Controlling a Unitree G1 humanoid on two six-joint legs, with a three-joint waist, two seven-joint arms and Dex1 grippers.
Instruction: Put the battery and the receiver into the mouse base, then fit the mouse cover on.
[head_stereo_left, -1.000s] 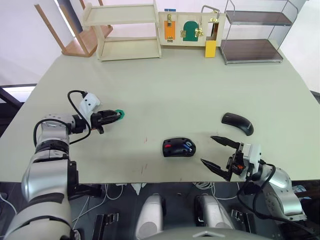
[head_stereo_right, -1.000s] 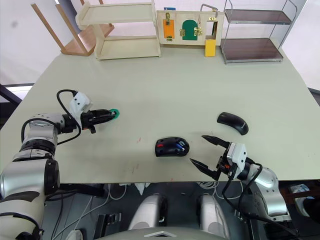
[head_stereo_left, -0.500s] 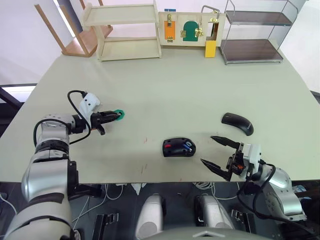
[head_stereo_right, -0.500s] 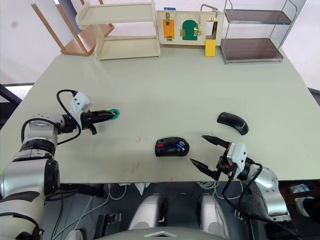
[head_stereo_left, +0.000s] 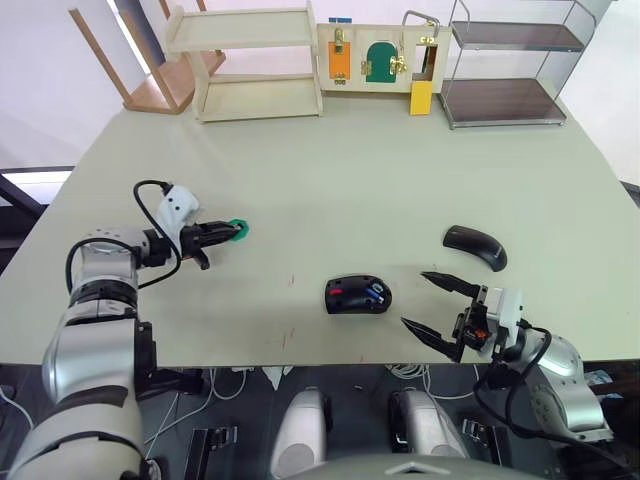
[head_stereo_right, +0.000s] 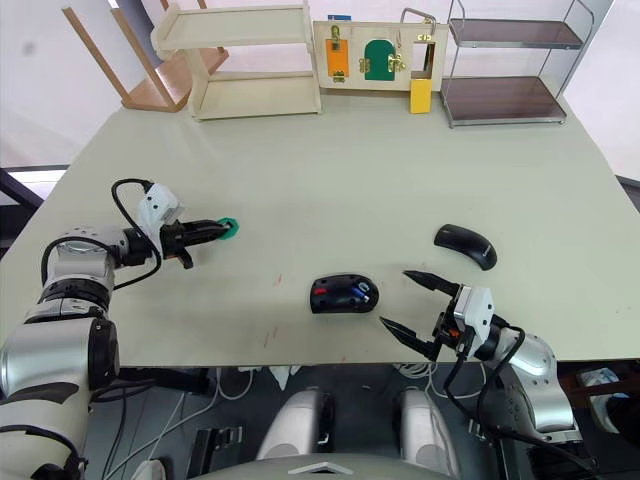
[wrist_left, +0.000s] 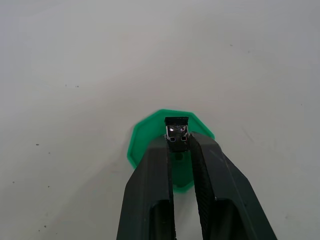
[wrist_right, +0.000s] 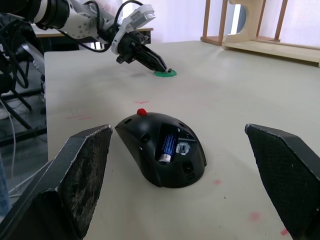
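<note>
A flat green disc (head_stereo_left: 238, 226) lies left of centre; a pale wooden shelf (head_stereo_left: 246, 62) stands upper left.

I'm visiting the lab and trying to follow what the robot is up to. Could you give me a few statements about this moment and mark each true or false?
1. The left pincer is shut on the receiver, over a green disc. True.
2. The battery already lies inside the mouse base. True.
3. The mouse cover is fitted on the base. False: it lies on the table, apart from the base, on the robot's right.
4. The right pincer grips the cover. False: it is open and holds nothing, near the table's front edge beside the base.
5. The receiver sits in its recess in the base. False: it is in the left pincer, far from the base.
</note>
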